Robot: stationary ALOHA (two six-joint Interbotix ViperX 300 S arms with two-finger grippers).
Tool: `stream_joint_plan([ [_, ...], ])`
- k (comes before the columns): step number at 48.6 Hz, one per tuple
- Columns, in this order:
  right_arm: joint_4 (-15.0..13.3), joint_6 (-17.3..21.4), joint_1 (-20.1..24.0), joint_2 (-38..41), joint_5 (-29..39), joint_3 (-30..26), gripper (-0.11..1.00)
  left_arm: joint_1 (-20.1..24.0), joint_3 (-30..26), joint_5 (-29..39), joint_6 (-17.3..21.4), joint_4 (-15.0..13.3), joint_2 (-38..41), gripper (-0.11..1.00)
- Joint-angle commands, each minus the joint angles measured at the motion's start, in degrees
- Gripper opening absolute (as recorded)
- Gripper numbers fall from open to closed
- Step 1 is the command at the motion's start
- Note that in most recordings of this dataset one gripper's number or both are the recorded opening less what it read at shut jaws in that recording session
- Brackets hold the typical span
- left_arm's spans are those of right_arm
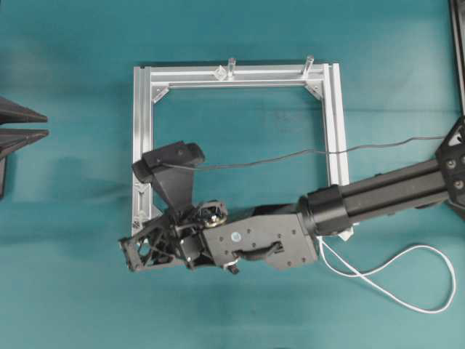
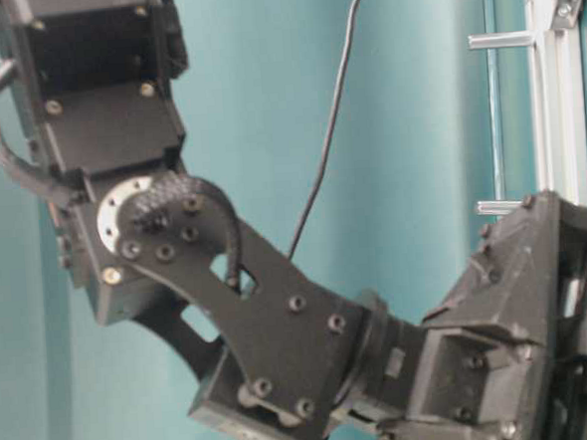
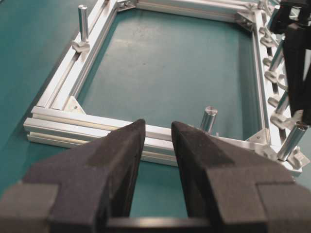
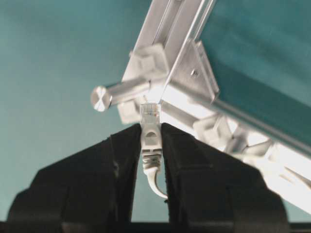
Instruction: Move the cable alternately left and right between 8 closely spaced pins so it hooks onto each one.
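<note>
My right gripper [image 4: 150, 130] is shut on the small white plug [image 4: 149, 124] of the cable, whose cord curls down between the fingers. The plug tip sits just before the frame's corner bracket [image 4: 197, 73], beside pale pin mounts and a slanted silver post [image 4: 121, 92]. From overhead, the right gripper [image 1: 131, 253] is at the frame's near-left corner, and the cable [image 1: 407, 291] trails in a white loop behind the arm. The left wrist view has several pins [image 3: 278, 119] along the right rail. My left gripper [image 3: 158, 127] stands open and empty, short of the frame.
The square aluminium frame [image 1: 333, 123] lies mid-table with two upright posts [image 1: 231, 67] on its far rail. A thin black wire [image 1: 290, 155] hangs across the frame from the right arm [image 1: 385, 193]. The left gripper [image 1: 40, 125] waits at the table's left edge.
</note>
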Motion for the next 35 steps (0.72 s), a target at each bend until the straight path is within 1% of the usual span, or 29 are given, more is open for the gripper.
stream_joint_plan([
  [1, 0.44, -0.18, 1.14, -1.41, -0.18, -1.58, 0.19, 0.18, -0.7, -0.62, -0.18, 0.18, 0.62, 0.34],
  [5, 0.97, -0.18, 1.58, -1.41, -0.18, -1.76, 0.19, 0.18, -0.7, -0.62, -0.26, 0.09, 0.62, 0.34],
  [19, 1.49, -0.18, 3.08, -1.23, -0.18, -3.16, 0.19, 0.26, -0.62, -0.62, -0.18, 0.18, 0.62, 0.34],
  [35, 2.02, -0.44, 3.52, 0.26, -0.53, -5.71, 0.19, 0.18, -0.62, -0.62, -0.18, 0.09, 0.62, 0.34],
])
